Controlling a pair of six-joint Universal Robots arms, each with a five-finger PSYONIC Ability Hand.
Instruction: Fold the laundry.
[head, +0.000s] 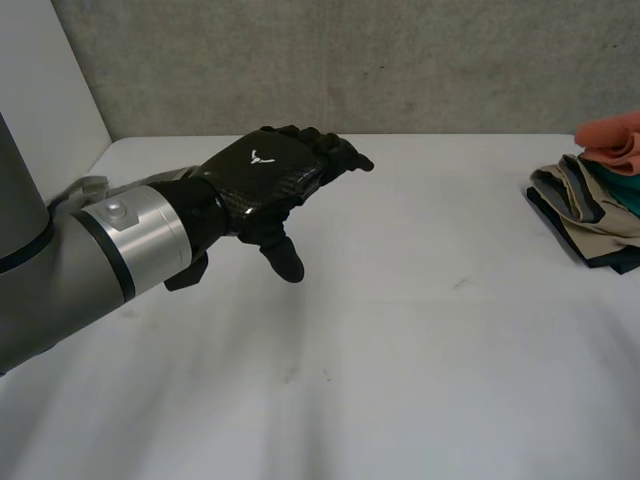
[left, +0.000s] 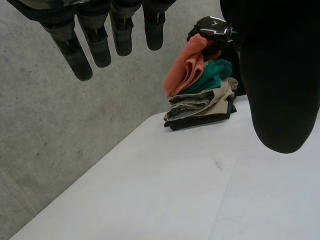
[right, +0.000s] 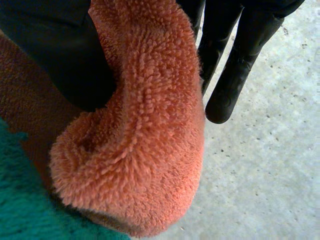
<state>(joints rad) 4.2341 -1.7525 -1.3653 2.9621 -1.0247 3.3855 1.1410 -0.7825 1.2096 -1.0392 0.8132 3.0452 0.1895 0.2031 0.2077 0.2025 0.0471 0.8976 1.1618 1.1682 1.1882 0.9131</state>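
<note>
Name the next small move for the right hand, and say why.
Probably lift the orange towel clear of the pile and carry it toward the middle of the table. The right hand pinches a fold of it between thumb and fingers, it lies topmost over the teal cloth, and the left hand hovers open above the table, holding nothing.

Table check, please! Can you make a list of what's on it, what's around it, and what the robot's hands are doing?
Surface: white table, mostly bare.
Job's things: pile of laundry at the table's far right side; orange towel on top, teal cloth under it, beige and dark pieces lower down.
Clutter: nothing seen.
Hands: left hand open over the table, holding nothing; right hand pinching a fold of the orange towel.
Cables: nothing seen.
Surroundings: grey wall behind the table.
</note>
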